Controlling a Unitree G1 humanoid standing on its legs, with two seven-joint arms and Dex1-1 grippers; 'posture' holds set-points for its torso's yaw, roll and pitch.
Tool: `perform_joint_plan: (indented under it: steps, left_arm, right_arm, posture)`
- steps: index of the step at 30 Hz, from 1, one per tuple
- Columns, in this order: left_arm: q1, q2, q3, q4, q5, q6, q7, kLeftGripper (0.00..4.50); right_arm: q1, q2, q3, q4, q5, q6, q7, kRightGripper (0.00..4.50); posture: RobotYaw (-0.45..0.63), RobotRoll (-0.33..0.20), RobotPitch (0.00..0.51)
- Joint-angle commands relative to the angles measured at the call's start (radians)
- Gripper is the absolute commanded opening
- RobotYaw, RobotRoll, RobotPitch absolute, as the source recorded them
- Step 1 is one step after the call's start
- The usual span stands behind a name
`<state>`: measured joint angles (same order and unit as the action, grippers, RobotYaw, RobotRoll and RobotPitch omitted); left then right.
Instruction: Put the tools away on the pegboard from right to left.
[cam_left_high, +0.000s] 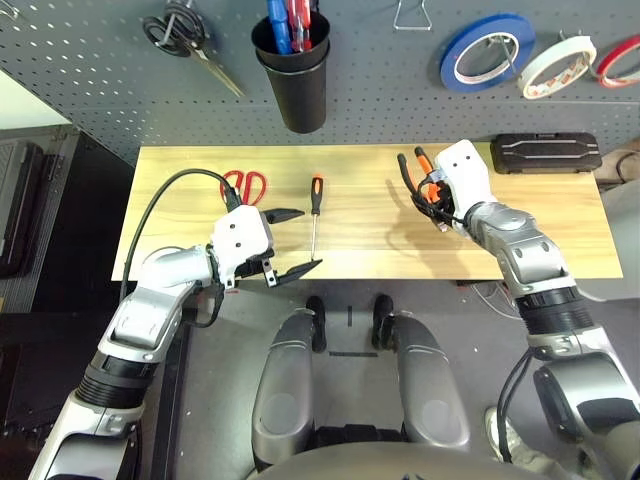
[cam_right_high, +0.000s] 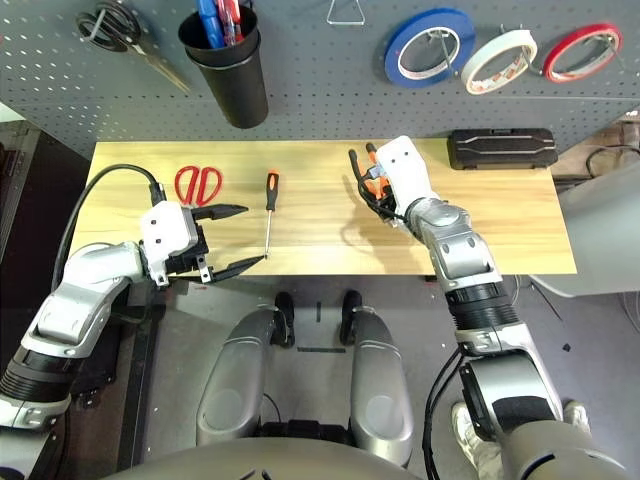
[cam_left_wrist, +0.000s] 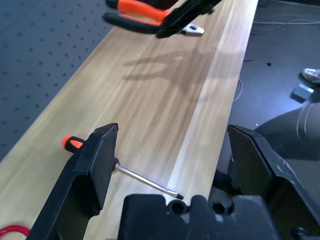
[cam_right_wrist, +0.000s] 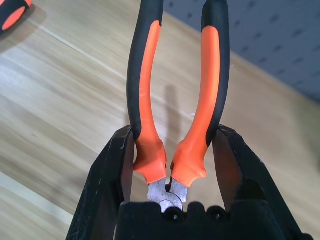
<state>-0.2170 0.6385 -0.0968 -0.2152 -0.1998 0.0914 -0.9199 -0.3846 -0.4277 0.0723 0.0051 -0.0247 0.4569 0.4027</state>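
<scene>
On the pegboard (cam_left_high: 90, 70), hung white tape (cam_left_high: 556, 66) already; gripped pliers (cam_left_high: 418, 178) in right hand (cam_left_high: 432, 190); left hand (cam_left_high: 290, 242) spread; left screwdriver (cam_left_high: 315, 212), scissors (cam_left_high: 244, 186) on counter (cam_left_high: 370, 240).

Black case (cam_left_high: 545, 153) (on table (cam_left_high: 370, 225)).

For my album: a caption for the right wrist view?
Right gripper clamped on the orange-and-black pliers, held above the wooden table.

On the table (cam_left_high: 560, 235): scissors (cam_left_high: 244, 185) far left, screwdriver (cam_left_high: 315, 214) just right of them, case (cam_left_high: 545, 153) far right. Behind, on the pegboard (cam_left_high: 90, 70): cup (cam_left_high: 293, 75), tape rolls (cam_left_high: 556, 65) rightward.
</scene>
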Motion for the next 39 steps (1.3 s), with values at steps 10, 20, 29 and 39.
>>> perform_joint_plan:
  steps: [10, 20, 29, 39]
  left_arm:
    - [-0.004, -0.03, 0.037, -0.038, -0.063, 0.019, 0.016, 4.5]
    - [-0.018, -0.048, 0.128, -0.14, -0.2, 0.126, 0.071, 4.5]
    - [-0.08, -0.076, 0.163, -0.204, -0.3, 0.2, 0.133, 4.5]
    - [-0.184, -0.08, 0.202, -0.208, -0.344, 0.26, 0.204, 4.5]
  right_arm:
    - [0.197, -0.038, -0.081, -0.141, -0.017, -0.404, -0.04, 2.49]
    - [0.118, -0.001, -0.133, -0.207, -0.007, -0.479, -0.117, 2.49]
    - [-0.103, 0.054, -0.118, -0.252, -0.008, -0.396, -0.138, 2.49]
    - [-0.347, 0.108, -0.121, -0.09, -0.016, -0.433, -0.182, 2.49]
  posture:
    - [0.09, 0.0, 0.291]
    - [0.08, 0.0, 0.248]
    - [0.08, 0.0, 0.237]
    - [0.09, 0.0, 0.242]
